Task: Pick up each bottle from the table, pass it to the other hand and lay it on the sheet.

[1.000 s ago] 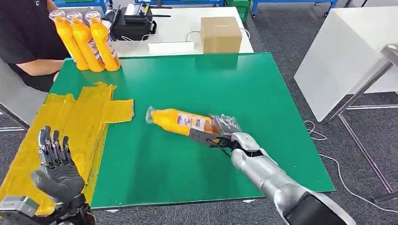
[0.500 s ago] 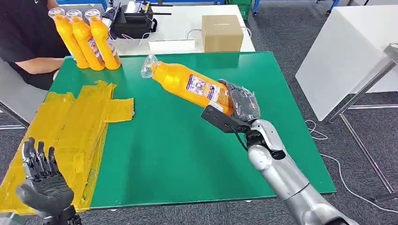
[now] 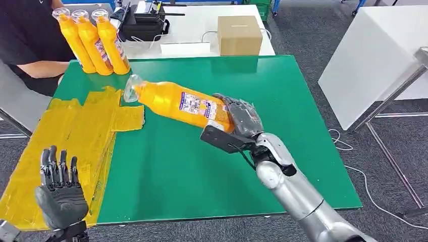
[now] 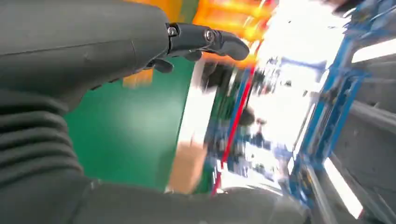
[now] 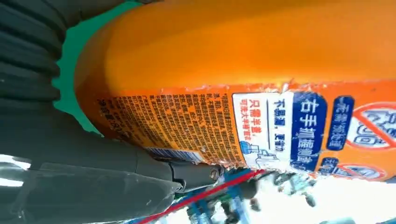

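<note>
Right hand (image 3: 242,117) grips the base of an orange bottle (image 3: 179,103), held tilted above the green tabletop (image 3: 202,166), its clear cap end toward the yellow sheet (image 3: 75,136). Left hand (image 3: 60,194), near the sheet's front edge, holds nothing, palm showing, fingers upright and apart. Three further orange bottles (image 3: 93,43) stand together beyond the sheet's far end, beside a person's arm (image 3: 43,70).

A cardboard box (image 3: 238,35) sits beyond the right hand (image 3: 243,118). A black machine (image 3: 143,22) and a person (image 3: 28,38) lie farther left.
</note>
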`<state>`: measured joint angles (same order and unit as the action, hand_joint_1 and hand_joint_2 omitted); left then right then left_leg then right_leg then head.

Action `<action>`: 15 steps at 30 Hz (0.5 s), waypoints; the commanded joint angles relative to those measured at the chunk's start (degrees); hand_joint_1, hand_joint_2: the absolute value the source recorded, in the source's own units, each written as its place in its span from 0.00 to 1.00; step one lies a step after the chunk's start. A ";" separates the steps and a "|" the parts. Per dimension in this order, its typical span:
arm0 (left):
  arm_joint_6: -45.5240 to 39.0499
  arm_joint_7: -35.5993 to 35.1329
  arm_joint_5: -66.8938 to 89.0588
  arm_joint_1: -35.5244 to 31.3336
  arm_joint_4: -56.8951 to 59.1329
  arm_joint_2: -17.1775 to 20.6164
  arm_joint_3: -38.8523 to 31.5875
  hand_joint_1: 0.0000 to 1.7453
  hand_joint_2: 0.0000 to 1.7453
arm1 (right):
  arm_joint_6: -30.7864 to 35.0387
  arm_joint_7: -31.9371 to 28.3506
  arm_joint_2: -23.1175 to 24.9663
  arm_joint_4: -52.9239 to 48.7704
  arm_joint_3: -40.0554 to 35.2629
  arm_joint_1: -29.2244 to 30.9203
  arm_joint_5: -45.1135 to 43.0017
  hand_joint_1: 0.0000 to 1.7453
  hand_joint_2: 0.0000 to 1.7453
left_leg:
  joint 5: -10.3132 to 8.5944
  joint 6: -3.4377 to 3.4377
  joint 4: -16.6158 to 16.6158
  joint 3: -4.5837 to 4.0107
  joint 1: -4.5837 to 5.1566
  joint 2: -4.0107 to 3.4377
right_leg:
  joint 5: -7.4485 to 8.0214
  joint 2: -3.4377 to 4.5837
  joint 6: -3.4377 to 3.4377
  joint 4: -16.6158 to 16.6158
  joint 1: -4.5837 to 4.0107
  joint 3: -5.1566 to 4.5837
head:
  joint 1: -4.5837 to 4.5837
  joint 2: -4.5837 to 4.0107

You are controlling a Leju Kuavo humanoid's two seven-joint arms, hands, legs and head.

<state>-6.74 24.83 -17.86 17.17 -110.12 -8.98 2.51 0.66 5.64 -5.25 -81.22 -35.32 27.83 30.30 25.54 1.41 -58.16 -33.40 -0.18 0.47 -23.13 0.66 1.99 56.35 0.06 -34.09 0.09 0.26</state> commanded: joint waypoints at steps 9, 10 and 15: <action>5.31 -1.88 -5.42 -3.39 6.83 -1.10 1.98 0.00 1.00 | -1.72 -1.45 5.14 4.09 -12.54 3.72 -5.87 1.00 1.00 | 0.02 -0.03 0.06 0.11 0.02 -0.05 | -0.03 -0.01 -0.01 -0.04 0.01 0.06 | -0.02 0.00; 5.45 -1.91 -5.47 -3.61 7.02 -1.00 2.58 0.00 1.00 | -1.74 -1.47 5.32 4.35 -13.17 3.89 -6.26 1.00 1.00 | 0.05 -0.05 0.07 0.17 0.01 -0.06 | -0.05 -0.02 -0.01 -0.06 0.00 0.12 | 0.00 0.00; 5.13 -1.55 -5.23 -3.97 7.42 -0.29 4.61 0.00 1.00 | -0.96 -1.14 5.76 4.97 -14.95 3.64 -7.50 1.00 1.00 | 0.04 -0.07 0.09 0.15 0.04 -0.03 | -0.06 -0.04 -0.03 -0.06 0.01 0.11 | 0.00 0.00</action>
<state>-1.53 23.32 -23.23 15.21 -106.75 -10.27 4.20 -0.63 4.55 0.37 -80.26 -45.46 28.68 24.28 25.54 1.40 -58.16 -33.45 -0.16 0.48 -23.13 0.65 1.98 56.34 0.06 -34.17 0.09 0.26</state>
